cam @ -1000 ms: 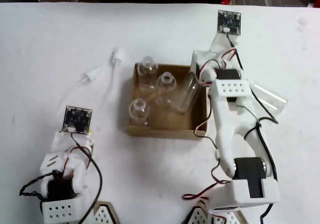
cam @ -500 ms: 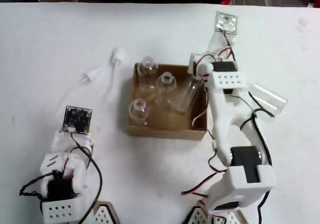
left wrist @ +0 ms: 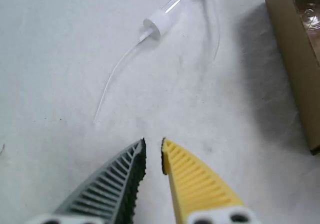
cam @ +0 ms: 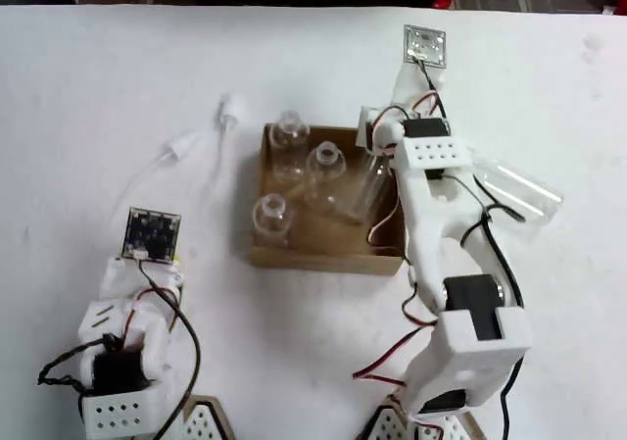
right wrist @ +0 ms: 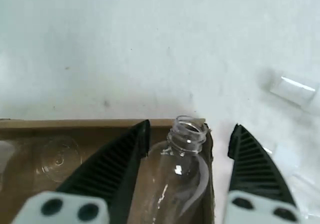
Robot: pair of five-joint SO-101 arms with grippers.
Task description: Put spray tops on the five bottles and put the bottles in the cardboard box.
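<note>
**Leaning bottle in box, R pincer astride its neck**

- Cardboard box (cam: 313,260) sits mid-table. Three upright bottles (cam: 325,162) stand in its left part, necks open, no tops on.
- A 4th, the leaning bottle (right wrist: 182,159), is in the box's right part. Long axis runs near-left to far-right, base down in the box. Neck points up toward the far wall by the right corner. Can't tell if it touches the wall.
- R gripper (right wrist: 190,126) is released – fingers spread wide on either side of that neck, with a gap on both sides.
- The 5th, the lying bottle (cam: 519,190), is on its side on the table just right of the R arm. Long axis runs far-left to near-right.
- Two spray tops (left wrist: 161,19) lie on the table left of the box. The nearer one's dip tube trails toward the near-left.
- L gripper (left wrist: 153,145) is near-left, low over bare table. Fingers are nearly together with a thin slit between them, grasping nothing.

Vs 1 s ago – R arm has swung left and farther out, covering more of the leaning bottle. L arm, lying bottle and tops unchanged.
</note>
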